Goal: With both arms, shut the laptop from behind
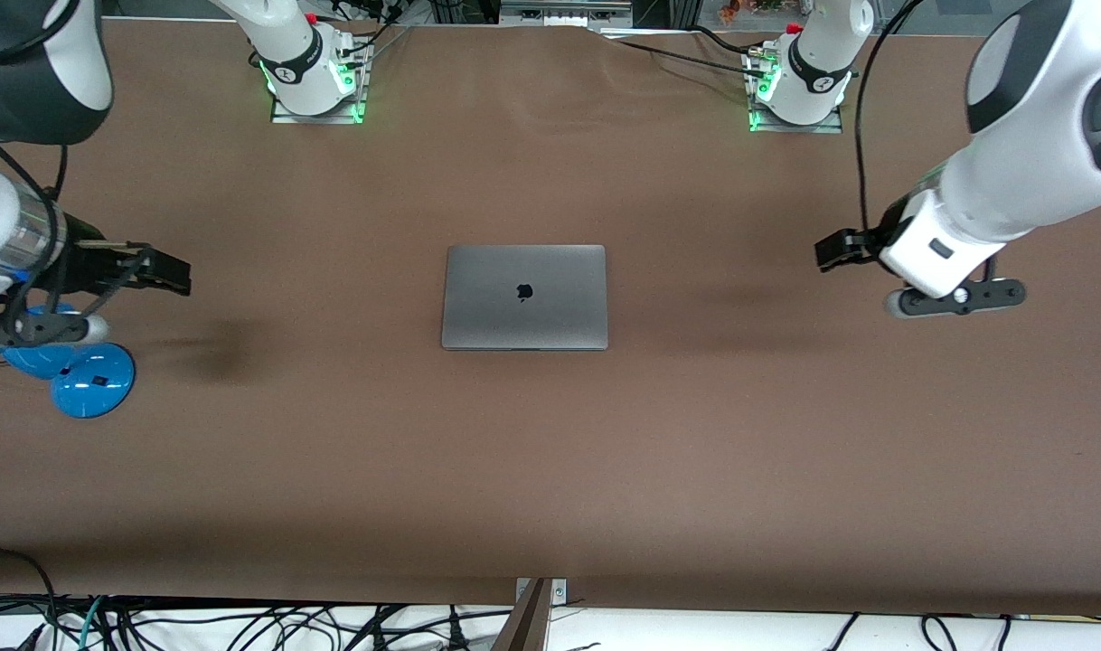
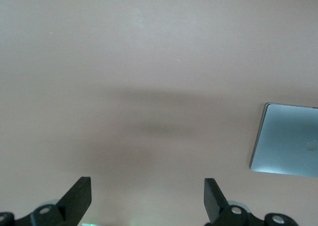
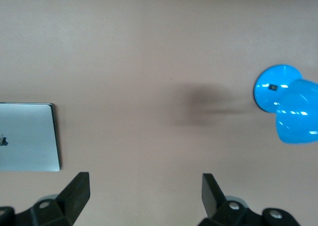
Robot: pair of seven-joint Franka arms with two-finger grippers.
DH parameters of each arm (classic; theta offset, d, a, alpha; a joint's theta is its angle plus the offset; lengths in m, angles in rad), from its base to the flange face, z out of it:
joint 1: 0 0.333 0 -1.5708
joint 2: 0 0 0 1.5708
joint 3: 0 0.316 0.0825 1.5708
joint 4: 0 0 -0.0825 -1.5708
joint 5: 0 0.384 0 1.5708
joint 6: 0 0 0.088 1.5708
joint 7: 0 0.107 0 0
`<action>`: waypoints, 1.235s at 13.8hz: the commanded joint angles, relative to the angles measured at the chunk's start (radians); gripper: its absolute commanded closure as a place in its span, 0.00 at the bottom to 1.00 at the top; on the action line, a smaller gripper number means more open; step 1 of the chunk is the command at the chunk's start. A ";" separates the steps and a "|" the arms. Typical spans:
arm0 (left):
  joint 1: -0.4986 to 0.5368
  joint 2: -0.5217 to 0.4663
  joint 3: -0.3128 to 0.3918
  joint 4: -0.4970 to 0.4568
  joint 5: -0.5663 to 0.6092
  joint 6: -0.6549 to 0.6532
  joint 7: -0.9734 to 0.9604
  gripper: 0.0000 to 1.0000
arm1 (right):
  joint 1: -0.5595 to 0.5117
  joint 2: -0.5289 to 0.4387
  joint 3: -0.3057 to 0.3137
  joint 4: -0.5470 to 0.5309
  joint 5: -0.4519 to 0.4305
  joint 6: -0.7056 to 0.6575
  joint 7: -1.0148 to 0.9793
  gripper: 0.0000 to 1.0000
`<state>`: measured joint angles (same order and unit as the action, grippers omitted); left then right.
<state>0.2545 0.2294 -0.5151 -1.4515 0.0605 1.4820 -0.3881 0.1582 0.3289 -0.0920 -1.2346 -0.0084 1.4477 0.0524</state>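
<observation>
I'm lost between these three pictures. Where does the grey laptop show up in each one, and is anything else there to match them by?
Front view: the closed laptop lies flat mid-table, apple logo up.
Left wrist view: one end of it shows at the picture's edge, past the open left hand.
Right wrist view: part of it shows at the edge, past the open right hand.
Shared landmark: the brown table; the laptop itself is the only object in all three.

Brown table (image 1: 550, 470), tangled black cables (image 1: 243, 624) along its near edge

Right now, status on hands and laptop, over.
Left hand open over bare table, right hand open near blue object. Laptop shut flat, mid-table. Nothing in the way.
</observation>
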 commanded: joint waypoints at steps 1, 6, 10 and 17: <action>0.035 -0.050 -0.006 -0.038 -0.021 -0.020 0.067 0.00 | -0.035 -0.115 0.028 -0.146 -0.016 0.068 -0.006 0.00; 0.010 -0.076 0.042 -0.038 -0.022 -0.060 0.101 0.00 | -0.055 -0.212 0.029 -0.246 -0.018 0.060 0.000 0.00; -0.217 -0.108 0.326 -0.039 -0.027 -0.080 0.173 0.00 | -0.055 -0.269 0.031 -0.307 -0.015 0.022 0.004 0.00; -0.409 -0.241 0.562 -0.194 -0.079 -0.046 0.255 0.00 | -0.055 -0.277 0.031 -0.355 -0.015 0.033 0.010 0.00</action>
<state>-0.0940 0.0694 -0.0265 -1.5467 0.0053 1.3992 -0.1791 0.1193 0.0846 -0.0806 -1.5518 -0.0093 1.4686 0.0536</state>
